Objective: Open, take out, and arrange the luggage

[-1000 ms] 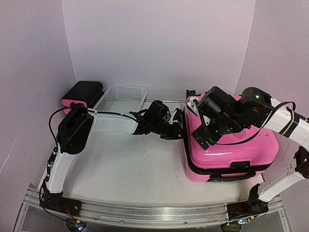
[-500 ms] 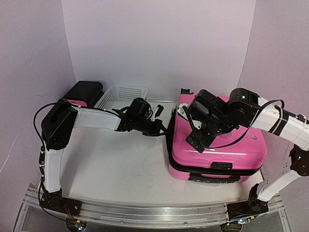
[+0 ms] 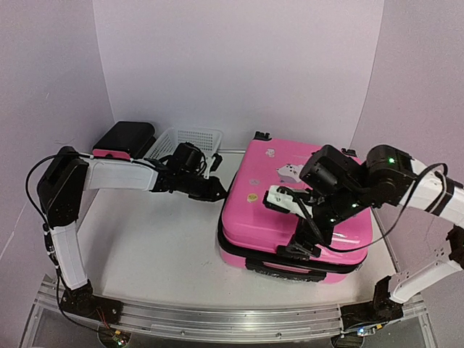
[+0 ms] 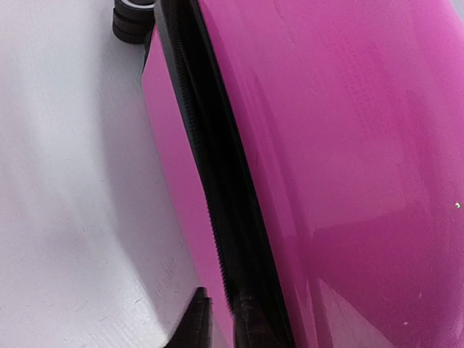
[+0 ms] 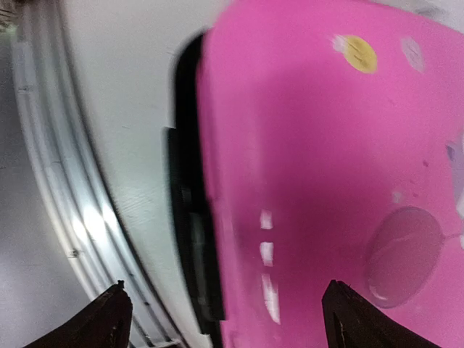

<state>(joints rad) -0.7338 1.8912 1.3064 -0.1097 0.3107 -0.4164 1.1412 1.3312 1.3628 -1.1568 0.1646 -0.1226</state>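
The large glossy pink hard-shell luggage (image 3: pixel 250 217) lay flat on the white tabletop (image 3: pixel 159 246), right of the middle, with its two shells together and the black zipper band running between them. I counted one suitcase. A few small stickers showed on its lid, and my left wrist view caught one black wheel (image 4: pixel 134 18) at a corner.

My right claw (image 3: pixel 290 225) hung over the near part of the lid, jaws spread wide with nothing between them. In the right wrist view, the fingertips straddled the lid's front edge and the black handle (image 5: pixel 192 239) on the side below. I could not tell whether the claw touched the shell.

My left claw (image 3: pixel 217 190) reached across the tabletop to the luggage's left side. In the left wrist view, its two fingertips (image 4: pixel 196 319) stood close together right at the zipper band, with only a sliver of pink between them. I could not tell whether they were fully closed or nipping the band.

Farther out, at the back left and well apart from the luggage, stood one white mesh plastic basket (image 3: pixel 185 141). Just beside it was one small black drawer unit with a pink front (image 3: pixel 123 139).
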